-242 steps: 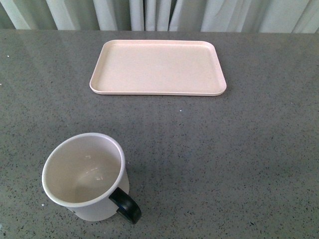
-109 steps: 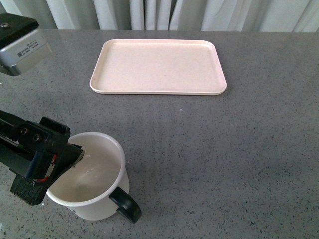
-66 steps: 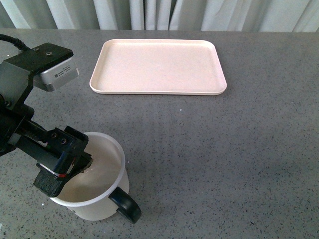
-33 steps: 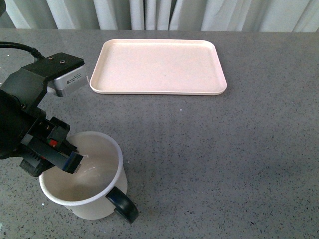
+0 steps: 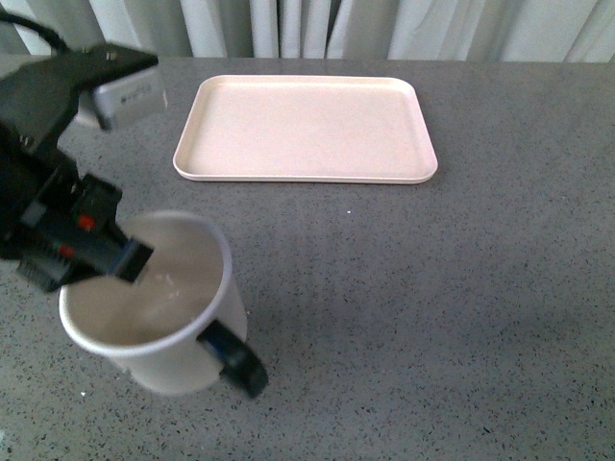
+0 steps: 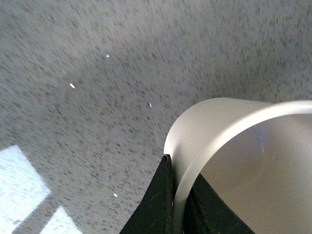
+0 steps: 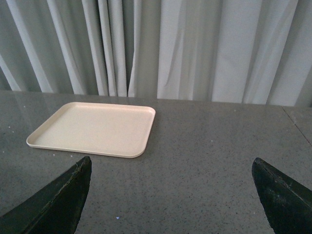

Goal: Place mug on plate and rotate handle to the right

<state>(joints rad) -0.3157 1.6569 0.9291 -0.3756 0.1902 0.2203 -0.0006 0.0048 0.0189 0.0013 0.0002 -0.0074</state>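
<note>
The white mug [image 5: 168, 331] hangs tilted above the grey table at the near left, its black handle [image 5: 233, 357] pointing near-right. My left gripper [image 5: 101, 259] is shut on the mug's left rim, one finger inside and one outside; the left wrist view shows the rim [image 6: 214, 131] pinched between the black fingers [image 6: 158, 204]. The smiley print is hidden. The cream-pink plate [image 5: 306, 130] lies empty at the far middle of the table, also in the right wrist view [image 7: 95, 127]. My right gripper [image 7: 170, 195] is open and empty above the bare table, out of the front view.
Grey speckled tabletop [image 5: 432, 307] stretches between the mug and the plate. White curtains [image 5: 317, 24] hang behind the table's far edge. The left arm's camera block [image 5: 120, 86] sits near the plate's left end.
My left gripper came in from the left, shut on the mug's left rim, and has lifted the mug off the table, tilting it. The plate has not moved.
</note>
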